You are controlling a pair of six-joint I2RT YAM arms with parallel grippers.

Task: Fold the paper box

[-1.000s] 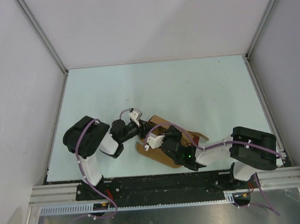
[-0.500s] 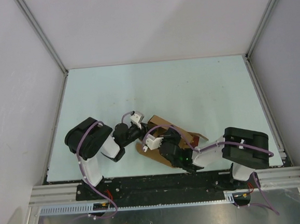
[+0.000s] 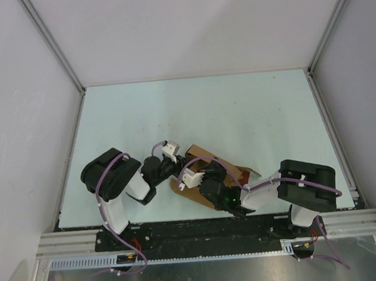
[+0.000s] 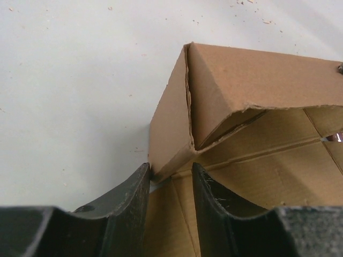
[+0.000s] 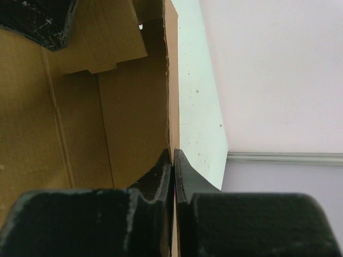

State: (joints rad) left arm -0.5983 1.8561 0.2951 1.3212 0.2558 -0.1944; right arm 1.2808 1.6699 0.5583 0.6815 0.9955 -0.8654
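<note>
Kraft paper box lies half-formed near the front edge of the table. Within the last second the right arm swung leftward, its right gripper pinched tight on one raised wall. The left gripper, jaws part-open, grips nothing at the corner, so wall-raising is probably under way.

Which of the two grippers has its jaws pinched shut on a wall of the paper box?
The right gripper: its jaws clamp the edge of a paper box wall. The left gripper has its jaws apart at a corner.
</note>
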